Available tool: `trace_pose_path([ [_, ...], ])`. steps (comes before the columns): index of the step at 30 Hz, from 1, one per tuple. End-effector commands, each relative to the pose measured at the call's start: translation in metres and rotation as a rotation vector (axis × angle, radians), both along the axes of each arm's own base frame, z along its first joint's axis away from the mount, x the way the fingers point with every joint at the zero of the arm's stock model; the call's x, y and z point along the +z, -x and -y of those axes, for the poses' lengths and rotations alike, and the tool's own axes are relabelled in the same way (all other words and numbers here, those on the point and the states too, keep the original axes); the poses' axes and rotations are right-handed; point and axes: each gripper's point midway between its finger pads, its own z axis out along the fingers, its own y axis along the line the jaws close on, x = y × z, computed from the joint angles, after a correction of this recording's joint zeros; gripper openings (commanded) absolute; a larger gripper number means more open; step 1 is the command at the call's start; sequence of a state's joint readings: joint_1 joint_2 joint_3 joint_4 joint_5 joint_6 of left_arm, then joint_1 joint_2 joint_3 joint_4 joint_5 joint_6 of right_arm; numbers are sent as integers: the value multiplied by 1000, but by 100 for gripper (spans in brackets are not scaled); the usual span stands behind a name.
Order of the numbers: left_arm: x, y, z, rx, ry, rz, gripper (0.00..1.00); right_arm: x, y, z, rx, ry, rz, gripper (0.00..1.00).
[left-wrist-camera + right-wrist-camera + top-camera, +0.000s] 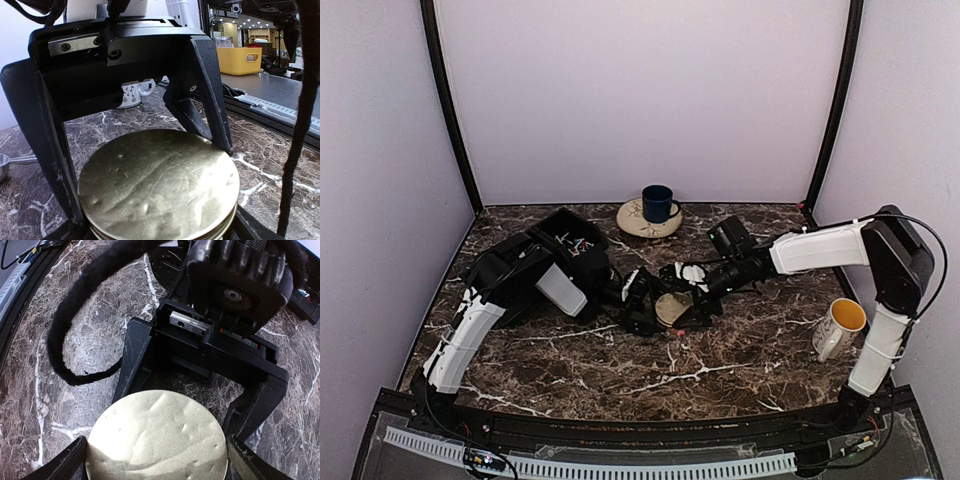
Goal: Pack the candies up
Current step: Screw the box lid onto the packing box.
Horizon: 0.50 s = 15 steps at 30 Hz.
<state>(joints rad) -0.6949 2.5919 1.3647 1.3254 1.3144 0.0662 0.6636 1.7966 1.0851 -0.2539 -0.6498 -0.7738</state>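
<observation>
Both arms come together mid-table here. The left pincer [152,180] is clamped on the jar below the gold lid [157,437], one finger pressed to each side of its body (a ridged edge just shows beneath the lid). Straight across, the right pincer [160,465] straddles the same lid with a finger just beside each edge; whether they actually press on it, I cannot tell. And the candies [582,243]? Some show in the jar between the pincers, just under the lid; others are small coloured specks in the black tray [555,225], beyond and left of the left pincer, partly hidden by that arm. A yellow-lined mug [840,328] stands on the marble table [720,370], well right of the right pincer.
</observation>
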Motion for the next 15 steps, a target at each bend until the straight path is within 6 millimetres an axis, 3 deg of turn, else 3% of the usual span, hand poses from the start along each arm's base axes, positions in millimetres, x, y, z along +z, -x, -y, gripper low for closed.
trace_pose_path([
  [1, -118, 29, -22, 54, -275, -322, 67, -4, -19, 4, -155, -16, 28, 86],
  [9, -114, 22, -25, 78, -253, -336, 67, -9, -17, 16, -288, -83, 65, 86],
  [15, -114, 20, -26, 86, -252, -338, 67, -20, -29, 16, -497, -40, 66, 87],
])
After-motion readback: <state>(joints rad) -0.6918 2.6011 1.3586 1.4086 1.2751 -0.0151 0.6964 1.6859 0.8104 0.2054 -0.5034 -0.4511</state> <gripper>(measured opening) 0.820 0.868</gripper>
